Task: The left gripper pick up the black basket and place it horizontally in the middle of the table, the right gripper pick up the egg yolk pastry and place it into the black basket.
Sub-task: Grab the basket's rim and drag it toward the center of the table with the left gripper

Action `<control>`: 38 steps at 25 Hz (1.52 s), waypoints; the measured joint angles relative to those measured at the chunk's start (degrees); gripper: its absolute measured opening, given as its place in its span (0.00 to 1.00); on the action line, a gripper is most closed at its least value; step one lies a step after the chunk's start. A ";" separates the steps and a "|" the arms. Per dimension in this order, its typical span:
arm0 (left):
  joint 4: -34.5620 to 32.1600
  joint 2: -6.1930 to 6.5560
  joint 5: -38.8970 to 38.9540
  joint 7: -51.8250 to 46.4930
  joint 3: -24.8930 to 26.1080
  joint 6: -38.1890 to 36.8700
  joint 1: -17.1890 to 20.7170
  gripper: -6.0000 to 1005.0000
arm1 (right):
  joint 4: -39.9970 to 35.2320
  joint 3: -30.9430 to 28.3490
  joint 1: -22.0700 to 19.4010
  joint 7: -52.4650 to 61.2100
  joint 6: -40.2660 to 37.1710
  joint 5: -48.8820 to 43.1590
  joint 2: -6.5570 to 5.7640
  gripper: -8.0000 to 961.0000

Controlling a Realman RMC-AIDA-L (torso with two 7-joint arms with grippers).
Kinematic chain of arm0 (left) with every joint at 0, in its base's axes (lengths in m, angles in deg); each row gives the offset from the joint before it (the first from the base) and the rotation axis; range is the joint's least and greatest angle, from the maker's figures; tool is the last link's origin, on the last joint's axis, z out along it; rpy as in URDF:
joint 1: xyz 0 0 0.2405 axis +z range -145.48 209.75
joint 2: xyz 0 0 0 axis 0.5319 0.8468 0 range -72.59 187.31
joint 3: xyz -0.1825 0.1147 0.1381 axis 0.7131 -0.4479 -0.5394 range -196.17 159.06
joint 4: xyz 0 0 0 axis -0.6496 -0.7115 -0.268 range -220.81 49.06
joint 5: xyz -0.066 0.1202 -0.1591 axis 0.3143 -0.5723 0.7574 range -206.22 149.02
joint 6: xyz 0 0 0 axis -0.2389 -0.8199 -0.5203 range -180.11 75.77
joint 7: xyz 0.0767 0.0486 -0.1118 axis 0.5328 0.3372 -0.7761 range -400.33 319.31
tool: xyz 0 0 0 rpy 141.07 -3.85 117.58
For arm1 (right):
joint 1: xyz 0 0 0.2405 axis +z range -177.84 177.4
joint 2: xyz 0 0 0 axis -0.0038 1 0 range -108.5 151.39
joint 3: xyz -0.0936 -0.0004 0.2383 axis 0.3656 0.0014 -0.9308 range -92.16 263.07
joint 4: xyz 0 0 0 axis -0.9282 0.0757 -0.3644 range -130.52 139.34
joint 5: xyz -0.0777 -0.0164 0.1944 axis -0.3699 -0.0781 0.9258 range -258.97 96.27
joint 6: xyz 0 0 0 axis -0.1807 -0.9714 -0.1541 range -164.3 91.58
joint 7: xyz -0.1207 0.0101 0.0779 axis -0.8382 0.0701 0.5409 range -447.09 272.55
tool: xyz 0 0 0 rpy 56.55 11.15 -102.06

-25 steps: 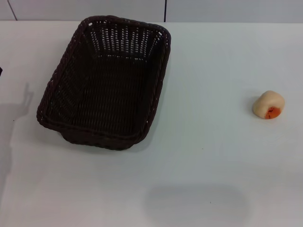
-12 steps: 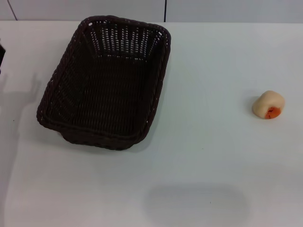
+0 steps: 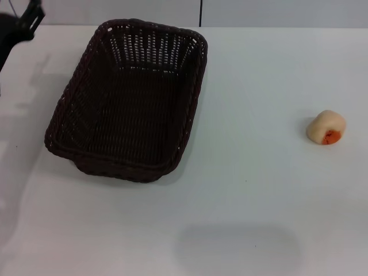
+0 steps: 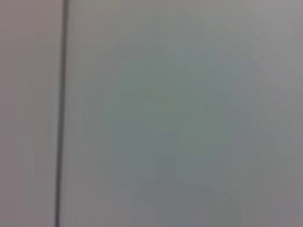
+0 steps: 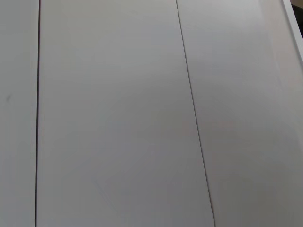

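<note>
The black basket [image 3: 150, 48] stands on the white table [image 3: 259, 195] at the left of the middle, its long side running away from me, and nothing lies in it. The egg yolk pastry [image 3: 326, 127] lies alone on the table at the far right, its orange-red patch facing me. My left gripper [image 3: 24, 22] shows only as a black shape at the far left corner of the head view, apart from the basket's far left corner. My right gripper is out of view. Both wrist views show only pale panels with dark seams.
A pale wall panel with a dark vertical seam [image 3: 200, 12] stands behind the table's far edge. Soft shadows lie on the table at the left and near the front middle [image 3: 238, 250].
The left gripper has moved from the left edge of the head view up to its far left corner and shows more. The basket and the pastry have not moved.
</note>
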 joint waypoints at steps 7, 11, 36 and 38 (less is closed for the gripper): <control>21.43 0.24 -8.21 0.05 6.20 23.35 4.58 0.65 | 0.00 0.00 -0.02 0.16 0.22 0.00 -0.02 0.88; 28.12 0.53 -9.28 0.53 7.04 33.09 5.22 0.64 | 0.00 0.00 0.02 0.16 0.31 0.00 -0.01 0.88; 53.91 -6.89 -2.10 24.76 22.29 99.51 -3.17 0.81 | 0.18 1.39 0.15 0.19 0.29 0.00 0.10 0.88; 53.92 -6.92 -2.15 24.77 22.29 100.97 -3.36 0.81 | 0.18 1.40 0.18 0.14 0.31 0.00 0.10 0.88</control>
